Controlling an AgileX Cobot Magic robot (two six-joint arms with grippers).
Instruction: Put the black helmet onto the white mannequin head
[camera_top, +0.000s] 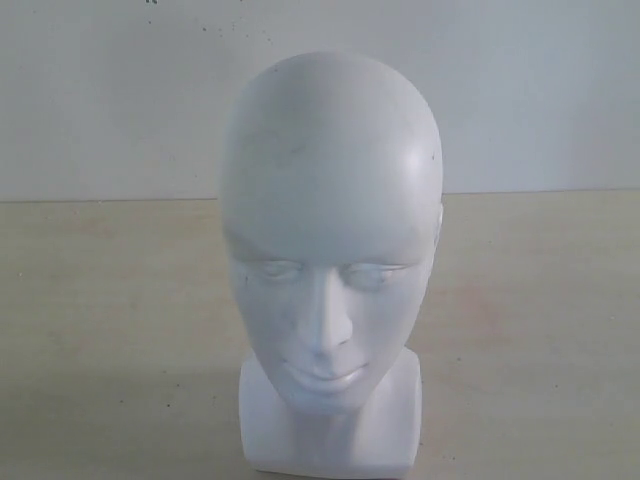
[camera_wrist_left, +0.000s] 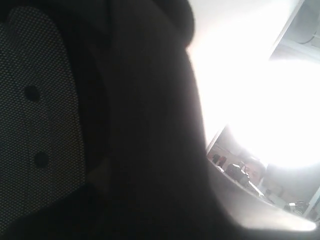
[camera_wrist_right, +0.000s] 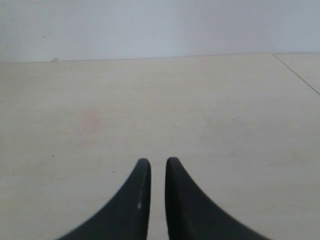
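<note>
The white mannequin head (camera_top: 330, 220) stands upright on its square base at the front middle of the table, facing the exterior camera, bare on top. The black helmet (camera_wrist_left: 140, 125) fills the left wrist view from very close, with its mesh padded lining (camera_wrist_left: 35, 115) on one side and a bright room behind its rim. The helmet is out of the exterior view. My left gripper's fingers are lost in that darkness, and it seems to be holding the helmet off the table. My right gripper (camera_wrist_right: 158, 161) hovers over bare table, its fingers almost together with nothing between them.
The pale wooden table (camera_top: 100, 300) runs back to a plain white wall (camera_top: 120, 100). A thin seam or edge line (camera_wrist_right: 297, 74) crosses the table's corner in the right wrist view. Neither arm shows in the exterior view.
</note>
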